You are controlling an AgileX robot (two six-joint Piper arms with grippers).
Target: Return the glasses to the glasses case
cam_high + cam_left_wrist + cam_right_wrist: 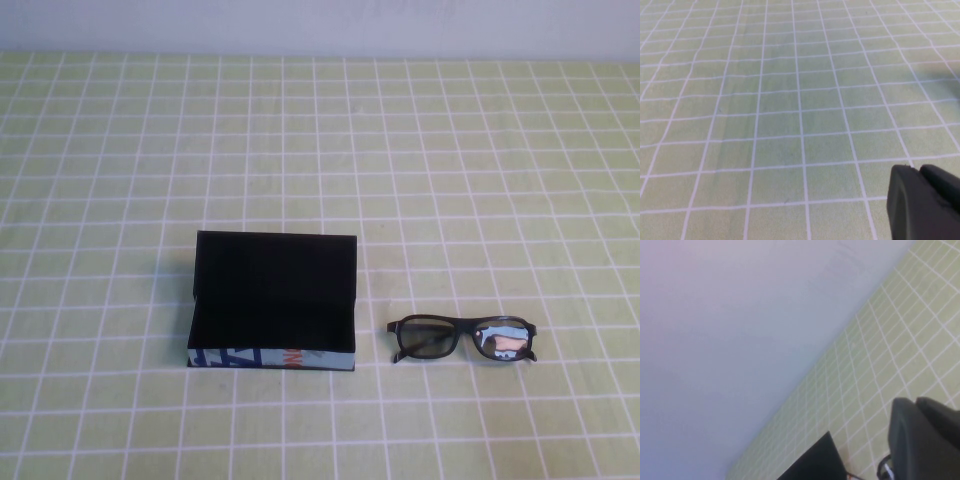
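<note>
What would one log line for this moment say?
glasses: on tablecloth, right of case | case: lid open, empty | left gripper: over bare cloth | right gripper: away from case, holding nothing seen

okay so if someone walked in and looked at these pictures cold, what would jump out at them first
The black glasses case stands out first, sitting open on the green checked tablecloth left of centre, lid flap raised at the back and patterned side facing the robot. Just to its right, apart from it, lie the black glasses, one lens catching a reflection. Neither arm shows in the high view; the left tool and right tool appear only as dark edges in their own wrist views.
</note>
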